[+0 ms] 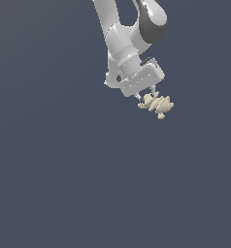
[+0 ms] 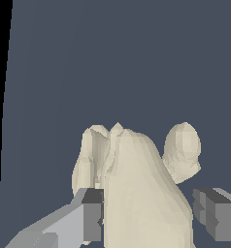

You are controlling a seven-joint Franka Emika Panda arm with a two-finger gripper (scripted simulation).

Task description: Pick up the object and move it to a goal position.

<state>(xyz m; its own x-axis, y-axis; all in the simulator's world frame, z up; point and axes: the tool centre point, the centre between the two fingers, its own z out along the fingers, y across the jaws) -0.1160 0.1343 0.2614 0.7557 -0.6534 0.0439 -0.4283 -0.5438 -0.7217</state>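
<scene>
The object, a small cream-beige lump with several rounded knobs and ridges and an uneven outline, sits directly under the tip of the white Panda arm, in the upper part of the exterior view and a little toward that view's right. Around it there is only an even, dark blue-grey surface, so whether the lump rests on that surface or hangs clear of it cannot be told. The gripper points down at it, and its thin fingers reach the lump's upper edge, with most of the beige body spreading out toward the exterior view's right of them. In the wrist view the object fills the space between the two grey finger pads: one pad lies right against its flank, with a ridge of the lump showing on the pad's outer side, while the other pad stands beside it with a narrow strip of background visible between pad and lump. A rounded knob juts out from the main body on the side of that second pad. The fingers stand at a middling spread with the lump between them; whether they actually grip it cannot be told.
</scene>
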